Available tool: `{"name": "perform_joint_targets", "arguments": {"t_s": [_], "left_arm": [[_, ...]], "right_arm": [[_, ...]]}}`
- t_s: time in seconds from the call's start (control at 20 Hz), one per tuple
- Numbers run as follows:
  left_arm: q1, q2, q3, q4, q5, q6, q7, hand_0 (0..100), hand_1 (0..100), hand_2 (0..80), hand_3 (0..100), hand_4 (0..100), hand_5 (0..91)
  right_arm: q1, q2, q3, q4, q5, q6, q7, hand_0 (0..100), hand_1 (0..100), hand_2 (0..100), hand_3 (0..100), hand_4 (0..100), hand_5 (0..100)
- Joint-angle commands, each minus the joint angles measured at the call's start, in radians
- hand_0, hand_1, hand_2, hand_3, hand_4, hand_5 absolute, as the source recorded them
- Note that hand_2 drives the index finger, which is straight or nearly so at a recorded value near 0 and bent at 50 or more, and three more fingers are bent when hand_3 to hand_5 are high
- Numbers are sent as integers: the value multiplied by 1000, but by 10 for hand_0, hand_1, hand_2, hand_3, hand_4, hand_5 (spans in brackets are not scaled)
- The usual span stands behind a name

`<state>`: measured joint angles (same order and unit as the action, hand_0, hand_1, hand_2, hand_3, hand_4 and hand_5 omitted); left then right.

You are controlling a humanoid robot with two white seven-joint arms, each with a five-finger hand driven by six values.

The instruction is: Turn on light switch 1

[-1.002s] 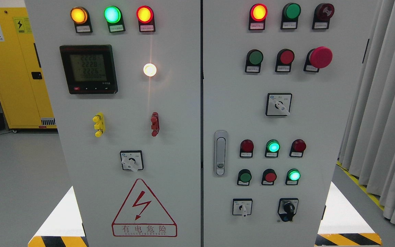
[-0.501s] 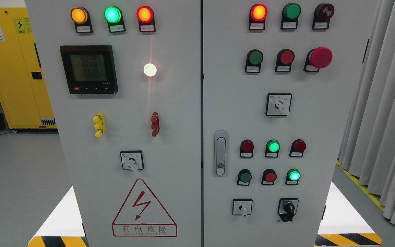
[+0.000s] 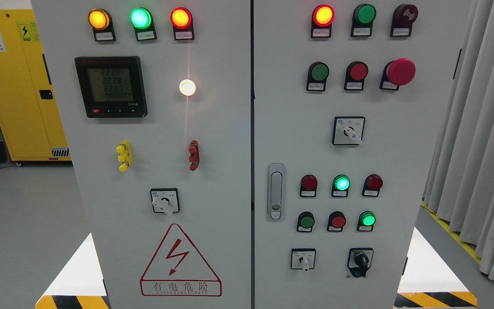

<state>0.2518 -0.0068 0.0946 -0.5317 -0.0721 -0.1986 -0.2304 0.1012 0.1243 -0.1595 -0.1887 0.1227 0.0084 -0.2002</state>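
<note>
A grey electrical cabinet fills the head view, with a left door (image 3: 212, 128) and a right door (image 3: 401, 171). The right door carries rows of round buttons and lamps: a dark green button (image 3: 319, 72), a red button (image 3: 357, 71), a red mushroom button (image 3: 400, 71), a lit green lamp (image 3: 341, 183), and another lit green button (image 3: 367, 219). White rotary switches sit at the right door's middle (image 3: 348, 130), lower part (image 3: 303, 259) and on the left door (image 3: 164, 201). A black rotary knob (image 3: 360, 260) is at the lower right. Neither hand shows.
A digital meter (image 3: 110, 86) and a bright white lamp (image 3: 187, 87) sit on the left door, above a red lightning warning triangle (image 3: 179, 260). A door handle (image 3: 275, 191) is near the seam. A yellow cabinet (image 3: 15, 81) stands at left, grey curtains (image 3: 483, 141) at right.
Only the meter's last digits have changed; the panel and view are otherwise the same.
</note>
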Motion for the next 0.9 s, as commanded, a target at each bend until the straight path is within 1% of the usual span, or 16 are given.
{"name": "perform_joint_targets", "arguments": {"t_s": [0.0,0.1,0.15,0.25,0.4,0.65,0.7,0.8,0.85], "left_arm": [[-54,-10,-113,348,-3,19,5,263,258,0,0,0,0],[-60,-15,-112,354,-2,21,9,276,230,0,0,0,0],[-62,-18,-112,352,0,21,17,290,183,0,0,0,0],[-63,-22,-115,352,-2,19,37,309,122,0,0,0,0],[-71,-39,-115,354,-3,21,51,300,57,0,0,0,0],[-72,-41,-104,354,6,22,51,272,25,0,0,0,0],[-72,-42,-102,354,27,22,54,269,14,0,0,0,0],[-81,-42,-105,354,102,22,71,269,0,0,0,0,0],[-86,-42,-110,354,136,22,71,264,0,0,0,0,0]], "right_arm": [[0,0,0,0,0,-1,1,0,500,40,0,0,0],[0,0,0,0,0,-1,1,0,500,40,0,0,0],[0,0,0,0,0,-1,1,0,500,40,0,0,0],[0,0,0,0,0,-1,-1,0,500,40,0,0,0],[0,0,0,0,0,-1,1,0,500,40,0,0,0],[0,0,0,0,0,-1,1,0,500,40,0,0,0],[0,0,0,0,0,-1,1,0,500,40,0,0,0],[0,0,0,0,0,-1,1,0,500,40,0,0,0],[0,0,0,0,0,-1,1,0,500,40,0,0,0]]}}
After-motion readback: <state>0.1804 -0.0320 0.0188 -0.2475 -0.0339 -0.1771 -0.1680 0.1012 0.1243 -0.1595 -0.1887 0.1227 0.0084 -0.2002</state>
